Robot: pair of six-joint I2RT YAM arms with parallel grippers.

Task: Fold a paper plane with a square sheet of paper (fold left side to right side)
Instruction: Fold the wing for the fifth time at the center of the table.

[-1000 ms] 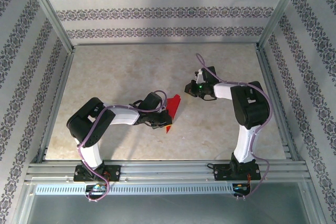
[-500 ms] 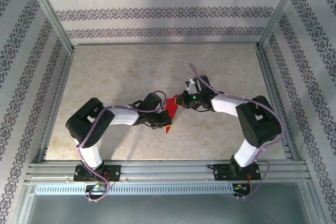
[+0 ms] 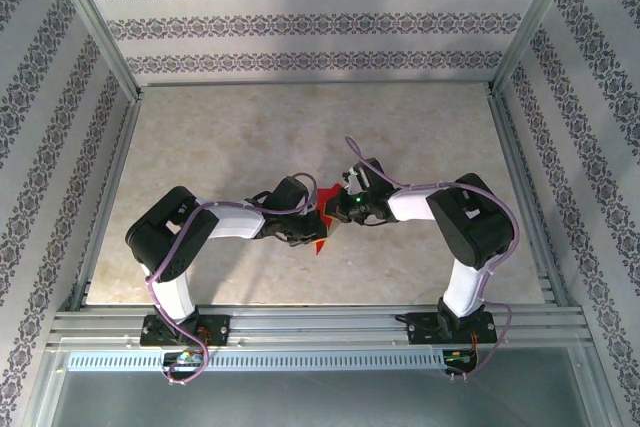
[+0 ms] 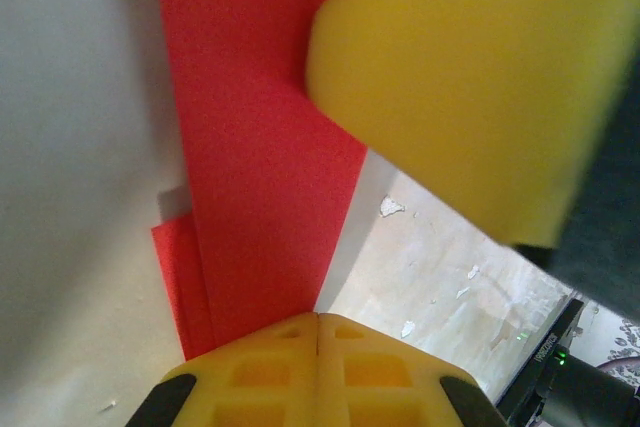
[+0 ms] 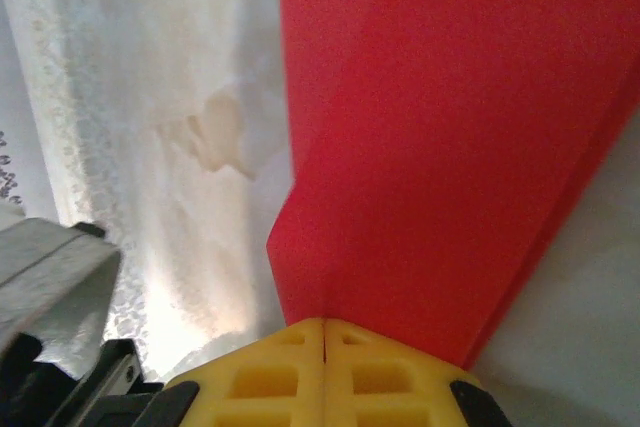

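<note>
Two grippers meet nose to nose over the middle of the table. On the left gripper point(image 4: 318, 319) the yellow fingers are pressed together along a closed seam. The paper plane point(image 4: 260, 147) runs straight into that seam, so this gripper is pinching it. On the right gripper point(image 5: 325, 325) the yellow fingers are likewise pressed together, with their tips against the red paper. Whether a layer is nipped between them I cannot tell. In the left wrist view a large, blurred yellow finger point(image 4: 470, 77) lies over the upper right part of the plane. A dark housing point(image 4: 565, 377) with a small green light sits behind it.

The paper plane is bright red and folded narrow. Its stacked layers show as stepped edges beside the left fingers and along its left side in the right wrist view. From above, it sits between the two grippers with its pointed end toward the near edge, and its middle is hidden by them. Whether the point touches the surface I cannot tell.

Under it lies the pale marbled table point(image 3: 250, 137). The left arm point(image 3: 165, 237) reaches in from the left and the right arm point(image 3: 480, 217) from the right, both bent at the elbow. Patterned walls point(image 3: 300, 22) close in the far side and both flanks.
</note>
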